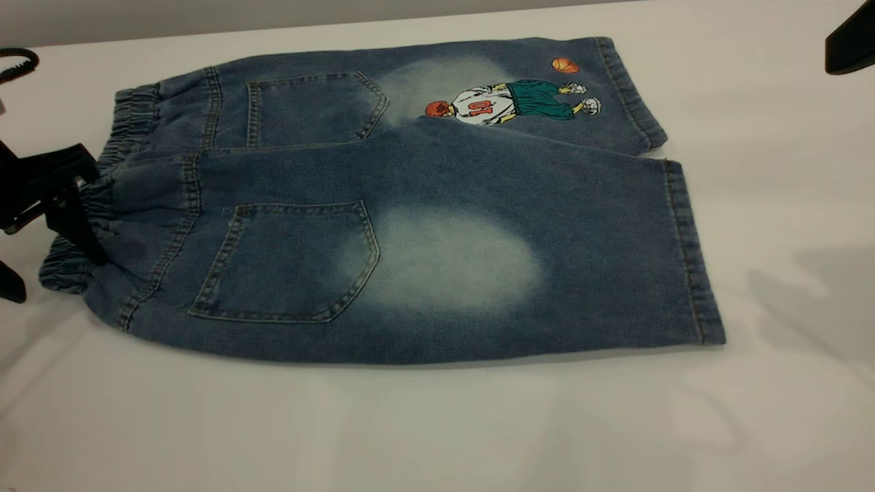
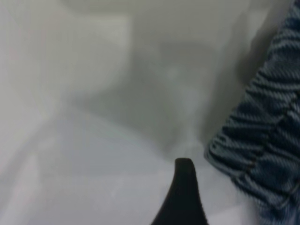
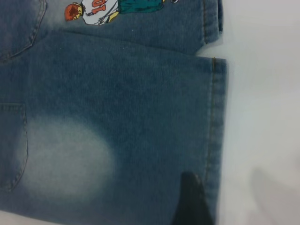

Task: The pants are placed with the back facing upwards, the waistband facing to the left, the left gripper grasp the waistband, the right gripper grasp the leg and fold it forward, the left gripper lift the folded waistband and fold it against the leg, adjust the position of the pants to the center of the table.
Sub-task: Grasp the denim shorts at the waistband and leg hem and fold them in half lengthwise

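Note:
The pants (image 1: 410, 178) lie flat on the table (image 1: 437, 424), back pockets up. Their gathered waistband (image 1: 130, 123) points left (image 2: 262, 140). The plain leg (image 1: 478, 273) with the pale oval is the nearer one, and its hem (image 1: 690, 253) is at the right. The cartoon leg (image 1: 519, 102) lies behind it. My left gripper (image 1: 60, 280) is open at the waistband's near corner, one finger (image 1: 89, 232) over the band. In the left wrist view a fingertip (image 2: 183, 187) stands beside the band, not touching. My right gripper (image 1: 851, 44) hangs high at the far right, above the leg's hem (image 3: 215, 140).
A coiled black cable (image 1: 17, 61) hangs at the far left edge. White tabletop runs in front of the pants and to the right of the hems, where a soft shadow (image 1: 806, 287) falls.

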### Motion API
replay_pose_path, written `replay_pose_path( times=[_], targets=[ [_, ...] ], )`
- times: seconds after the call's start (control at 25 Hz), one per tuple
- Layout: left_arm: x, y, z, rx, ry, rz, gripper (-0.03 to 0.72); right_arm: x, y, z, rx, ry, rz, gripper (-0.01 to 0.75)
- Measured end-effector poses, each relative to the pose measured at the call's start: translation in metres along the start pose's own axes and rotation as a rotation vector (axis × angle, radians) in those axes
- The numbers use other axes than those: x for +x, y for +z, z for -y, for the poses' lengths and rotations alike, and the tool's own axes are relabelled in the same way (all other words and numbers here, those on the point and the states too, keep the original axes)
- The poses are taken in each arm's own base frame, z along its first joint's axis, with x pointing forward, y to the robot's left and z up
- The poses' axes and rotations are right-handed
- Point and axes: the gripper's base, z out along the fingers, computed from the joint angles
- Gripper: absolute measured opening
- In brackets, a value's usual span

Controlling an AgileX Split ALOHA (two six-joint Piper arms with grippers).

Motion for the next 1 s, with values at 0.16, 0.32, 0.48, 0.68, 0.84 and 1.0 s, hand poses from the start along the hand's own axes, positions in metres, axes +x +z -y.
replay_pose_path(
  times=[0.16, 0.32, 0.48, 0.68, 0.84, 1.0],
  targets=[
    [-0.001, 0.007, 0.0, 0.01, -0.041, 0.011, 0.547, 0.0, 0.0, 0.0, -0.002, 0.0, -0.002, 0.442],
    [0.0, 0.012, 0.0, 0.008, -0.045, 0.001, 0.542, 0.0, 0.0, 0.0, -0.002, 0.001, -0.002, 0.442],
    [-0.001, 0.012, 0.0, 0.012, -0.042, 0.023, 0.478, 0.0, 0.0, 0.0, -0.005, 0.009, 0.0, 0.442],
    [-0.004, 0.012, 0.001, 0.018, -0.042, 0.057, 0.264, 0.0, 0.0, 0.0, -0.005, 0.009, 0.0, 0.442],
    [-0.005, 0.012, 0.001, 0.017, -0.021, 0.06, 0.132, 0.003, 0.008, 0.002, -0.01, 0.039, -0.038, 0.442],
    [-0.004, 0.011, 0.002, 0.018, -0.01, 0.053, 0.122, 0.013, 0.025, 0.004, -0.042, 0.099, -0.156, 0.442]
  ],
)
